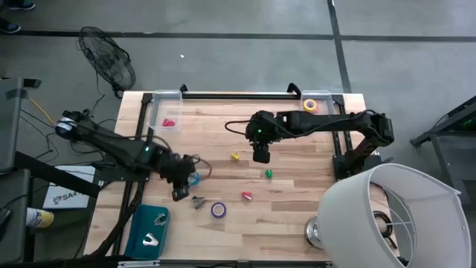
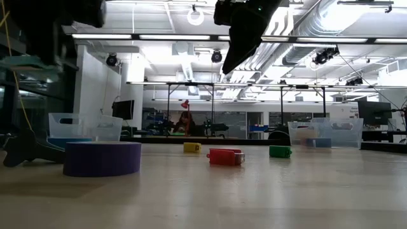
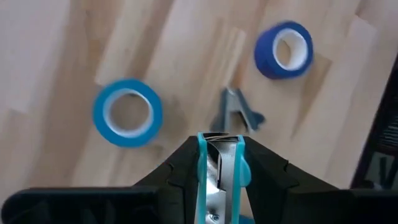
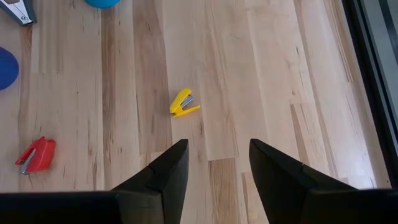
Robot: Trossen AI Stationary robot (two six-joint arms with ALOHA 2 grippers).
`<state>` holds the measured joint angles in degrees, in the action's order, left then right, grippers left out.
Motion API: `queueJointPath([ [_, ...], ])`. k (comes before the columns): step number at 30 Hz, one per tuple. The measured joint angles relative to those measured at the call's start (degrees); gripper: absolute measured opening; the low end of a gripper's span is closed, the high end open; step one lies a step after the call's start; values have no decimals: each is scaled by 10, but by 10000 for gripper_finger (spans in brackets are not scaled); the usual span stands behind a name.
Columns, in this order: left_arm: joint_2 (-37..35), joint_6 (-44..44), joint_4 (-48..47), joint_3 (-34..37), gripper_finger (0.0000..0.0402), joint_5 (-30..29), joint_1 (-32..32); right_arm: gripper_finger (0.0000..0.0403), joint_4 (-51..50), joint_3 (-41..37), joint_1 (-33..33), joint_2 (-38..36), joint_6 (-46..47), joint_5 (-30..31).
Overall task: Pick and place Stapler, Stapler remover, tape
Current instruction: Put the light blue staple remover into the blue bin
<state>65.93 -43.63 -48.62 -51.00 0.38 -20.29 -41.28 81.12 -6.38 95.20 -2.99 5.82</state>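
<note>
Clock: read on the high view, 12 at the table's far edge.

My left gripper (image 3: 221, 138): low over the table's left half, jaws narrow, the teal pads (image 3: 202, 168) pinching a metal staple remover (image 3: 219, 171).

Blue tape (image 1: 194, 179): at 1 o'clock, just beside my left gripper, lying flat on the wood.

Loose remover (image 1: 198, 201): at 4 o'clock, near, on the table between the blue tape and the purple tape.

Purple tape (image 1: 218, 210): at 4 o'clock, farther out, flat on the table.

Teal tray (image 1: 139, 227): at 7 o'clock, at the near-left edge, with two more removers (image 1: 152, 239) inside.

Left bin (image 1: 158, 104): at 12 o'clock, far-left corner, clear, something pink-red (image 1: 169, 122) in it.

My right gripper (image 4: 217, 144): hanging above the table's middle, jaws wide, nothing between them.

Yellow stapler (image 4: 184, 103): at 9 o'clock of my right gripper, near, on the wood, untouched.

Green stapler (image 1: 268, 173): at 5 o'clock, near.

Red stapler (image 1: 246, 196): at 7 o'clock, farther toward the near edge.

Yellow tape (image 1: 310, 105): at 1 o'clock, well apart, in the clear right bin (image 1: 325, 95) at the far edge.
</note>
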Motion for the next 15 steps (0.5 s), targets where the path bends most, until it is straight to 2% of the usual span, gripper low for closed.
queueJointPath([
  [9,0,-179,-17,0,97,-31,-157,161,0,0,0,0,-5,0],
  [15,0,-263,-30,0,97,-59,-247,161,3,0,0,0,-2,0],
])
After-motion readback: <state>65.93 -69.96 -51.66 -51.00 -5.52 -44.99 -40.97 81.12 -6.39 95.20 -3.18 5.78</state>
